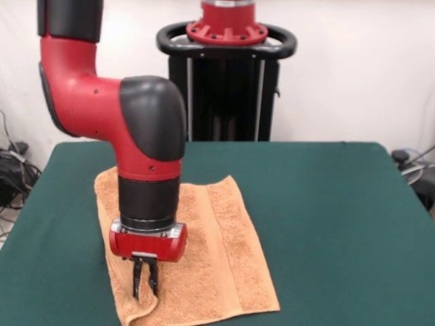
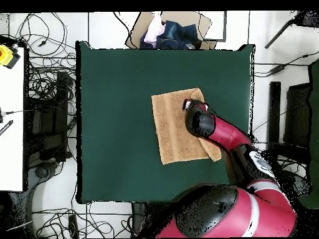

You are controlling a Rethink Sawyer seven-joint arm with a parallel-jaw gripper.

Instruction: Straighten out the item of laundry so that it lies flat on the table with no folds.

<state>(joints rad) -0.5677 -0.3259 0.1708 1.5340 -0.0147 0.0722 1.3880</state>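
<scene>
The towel (image 1: 204,251) lies mostly spread on the green worktop (image 1: 326,204), but one corner beside the claw (image 1: 145,288) is bunched and lifted. The claw's fingers are nearly closed, seemingly pinching that fold. Flattening that corner appears to remain.

red arm (image 1: 81,95), black joint caps, small screws.

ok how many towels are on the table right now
1. The towel lies on the green table, spread under the gripper, which is down at its rumpled edge. The arm covers part of it, so a fold could be hidden.
</scene>
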